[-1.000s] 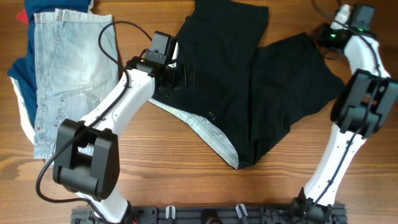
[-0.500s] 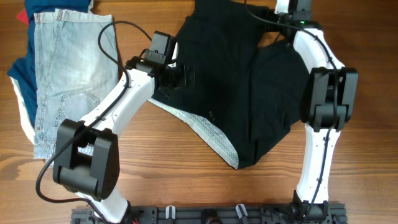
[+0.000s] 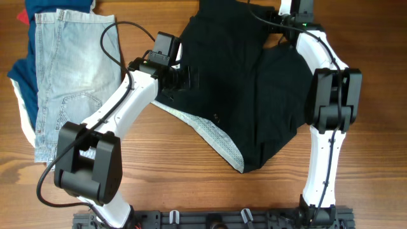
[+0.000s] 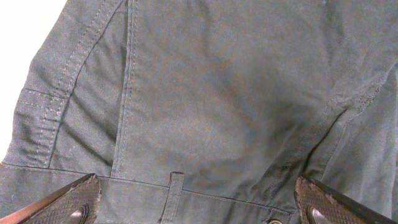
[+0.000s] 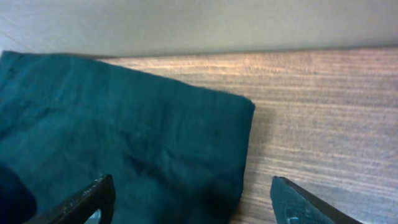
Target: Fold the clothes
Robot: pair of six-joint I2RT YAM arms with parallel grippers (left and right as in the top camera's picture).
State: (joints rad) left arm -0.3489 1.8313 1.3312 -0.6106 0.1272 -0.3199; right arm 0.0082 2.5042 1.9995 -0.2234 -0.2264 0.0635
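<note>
The black shorts [image 3: 254, 83] lie spread on the wooden table, with the white speckled waistband lining [image 3: 216, 137] turned out along the near-left edge. My left gripper [image 3: 186, 77] is open and low over the shorts' left side. In the left wrist view its fingers [image 4: 199, 208] straddle the waistband and a belt loop [image 4: 176, 193]. My right gripper [image 3: 287, 11] is open at the shorts' far edge, partly cut off by the frame. In the right wrist view its fingers [image 5: 193, 205] sit either side of a corner of the fabric [image 5: 155, 143] on the wood.
Light-blue denim shorts [image 3: 73, 70] lie at the far left on top of navy, red and white garments [image 3: 19, 76]. Bare wooden table [image 3: 356, 191] shows to the right and front. A wall runs behind the table's far edge [image 5: 199, 25].
My right arm has swung from the far right corner leftwards to the shorts' far edge. The left arm and the shorts have not moved.
</note>
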